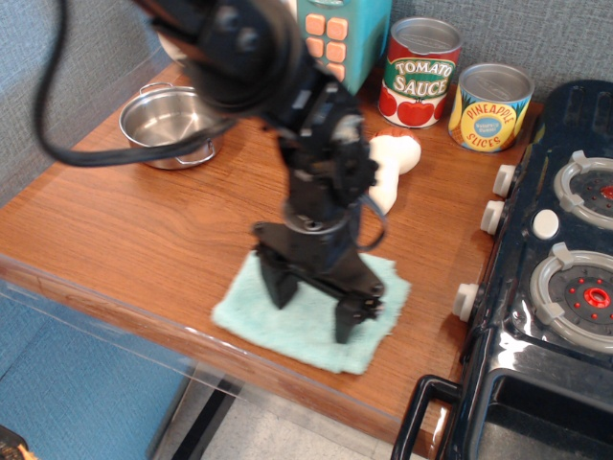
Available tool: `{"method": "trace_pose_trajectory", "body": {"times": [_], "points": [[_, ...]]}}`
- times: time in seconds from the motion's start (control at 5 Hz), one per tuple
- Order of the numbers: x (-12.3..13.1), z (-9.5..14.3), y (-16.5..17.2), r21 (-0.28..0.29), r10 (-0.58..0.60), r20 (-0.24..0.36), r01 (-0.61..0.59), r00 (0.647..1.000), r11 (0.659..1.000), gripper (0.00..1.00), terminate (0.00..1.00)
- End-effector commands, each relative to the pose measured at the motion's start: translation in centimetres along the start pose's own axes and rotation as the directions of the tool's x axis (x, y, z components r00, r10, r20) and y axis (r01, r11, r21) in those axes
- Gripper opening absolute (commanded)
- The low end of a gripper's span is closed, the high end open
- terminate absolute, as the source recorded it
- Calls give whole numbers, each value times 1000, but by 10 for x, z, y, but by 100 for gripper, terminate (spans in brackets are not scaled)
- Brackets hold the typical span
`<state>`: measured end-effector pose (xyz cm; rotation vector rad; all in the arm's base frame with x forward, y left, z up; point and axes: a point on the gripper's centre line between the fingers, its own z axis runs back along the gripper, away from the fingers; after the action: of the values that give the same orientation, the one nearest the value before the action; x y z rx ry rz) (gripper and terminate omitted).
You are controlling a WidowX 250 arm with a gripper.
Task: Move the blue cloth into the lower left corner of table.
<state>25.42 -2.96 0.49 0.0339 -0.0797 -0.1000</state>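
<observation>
The blue cloth lies flat on the brown table, near the front edge and about mid-width. My gripper stands upright over the cloth with both fingertips pressed down on it. The jaws are spread wide, one tip on the cloth's left part and one on its right part. The arm hides the middle of the cloth.
A steel pot sits at the back left. A tomato sauce can and a pineapple can stand at the back. A white toy lies behind the arm. A black toy stove fills the right side.
</observation>
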Motion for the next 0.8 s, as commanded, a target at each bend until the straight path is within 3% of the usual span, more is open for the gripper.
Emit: {"method": "trace_pose_trajectory", "body": {"times": [0.0, 0.4, 0.6], "points": [[-29, -8, 67, 23, -25, 30, 24, 999, 999, 100, 0], [-31, -20, 122, 31, -137, 58, 135, 989, 990, 100, 0], [-36, -15, 144, 36, -161, 16, 161, 987, 986, 100, 0]]}}
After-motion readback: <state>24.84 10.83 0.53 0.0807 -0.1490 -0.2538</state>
